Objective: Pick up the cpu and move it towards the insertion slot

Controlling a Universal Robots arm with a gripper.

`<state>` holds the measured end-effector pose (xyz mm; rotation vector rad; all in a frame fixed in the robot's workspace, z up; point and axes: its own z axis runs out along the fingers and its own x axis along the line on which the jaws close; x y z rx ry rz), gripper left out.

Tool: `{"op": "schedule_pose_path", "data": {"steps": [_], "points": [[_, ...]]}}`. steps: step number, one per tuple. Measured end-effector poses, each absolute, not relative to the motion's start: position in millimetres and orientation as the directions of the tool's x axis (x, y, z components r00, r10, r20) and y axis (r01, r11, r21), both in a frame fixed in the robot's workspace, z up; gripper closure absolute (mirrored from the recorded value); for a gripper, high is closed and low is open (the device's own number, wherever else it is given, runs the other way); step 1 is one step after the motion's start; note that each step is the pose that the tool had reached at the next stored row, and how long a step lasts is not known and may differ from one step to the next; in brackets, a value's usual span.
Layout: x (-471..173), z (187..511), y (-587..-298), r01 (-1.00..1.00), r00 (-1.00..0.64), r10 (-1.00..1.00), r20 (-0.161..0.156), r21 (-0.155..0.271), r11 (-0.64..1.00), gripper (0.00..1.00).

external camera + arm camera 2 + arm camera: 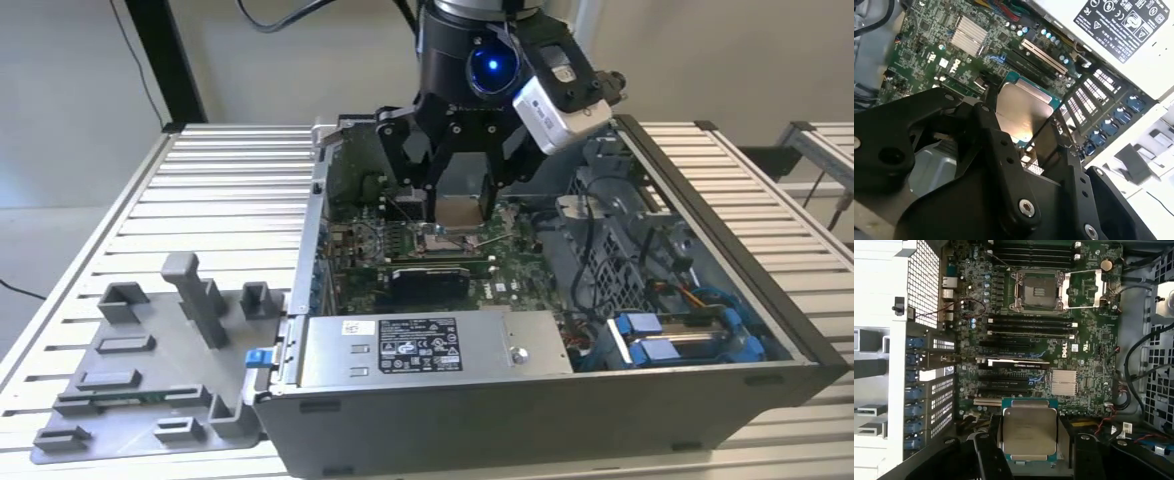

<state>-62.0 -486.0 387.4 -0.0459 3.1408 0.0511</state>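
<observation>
The cpu (1030,432) is a flat silvery square with a thin green rim, and my gripper (1030,442) is shut on it, one black finger (988,455) on each side. In the exterior view the gripper (461,212) hangs inside the open computer case, and the cpu (462,205) hovers just above the motherboard. The insertion slot (1037,290) lies further along the board with its metal frame (1084,288) swung open beside it. From outside, the slot (446,239) sits below and beyond the held chip. The second wrist view shows the cpu (1023,111) between the fingers (999,150).
A silver power supply box (427,345) fills the case front, with blue drive brackets (681,335) at the exterior view's right. A grey plastic fixture (160,370) stands on the slatted table at the left. Black memory slots (1031,326) and a small heatsink (1064,381) lie between chip and slot.
</observation>
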Motion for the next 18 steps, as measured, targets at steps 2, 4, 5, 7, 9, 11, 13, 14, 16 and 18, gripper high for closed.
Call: {"op": "schedule_pose_path", "data": {"steps": [2,4,5,7,9,11,13,14,16,18], "points": [[-60,387,-480,-0.029,-1.0,-0.029,0.0,0.032,0.999,1.0],[-59,387,-472,-0.029,-1.0,-0.029,-0.001,0.032,0.999,1.0],[-59,387,-468,-0.029,-1.0,-0.029,-0.001,0.032,0.999,1.0],[-58,386,-459,-0.029,-1.0,-0.029,0.0,0.032,0.999,1.0],[-58,385,-450,-0.029,-1.0,-0.029,0.0,0.032,0.999,1.0],[-58,384,-442,-0.029,-1.0,-0.029,0.0,0.032,0.999,1.0],[-57,383,-433,-0.029,-1.0,-0.029,-0.001,0.033,0.999,1.0],[-58,383,-428,-0.029,-1.0,-0.029,0.0,0.032,0.999,1.0],[-58,381,-419,-0.029,-1.0,-0.029,0.0,0.032,0.999,1.0],[-58,380,-410,-0.029,-1.0,-0.029,0.0,0.032,0.999,1.0]]}}
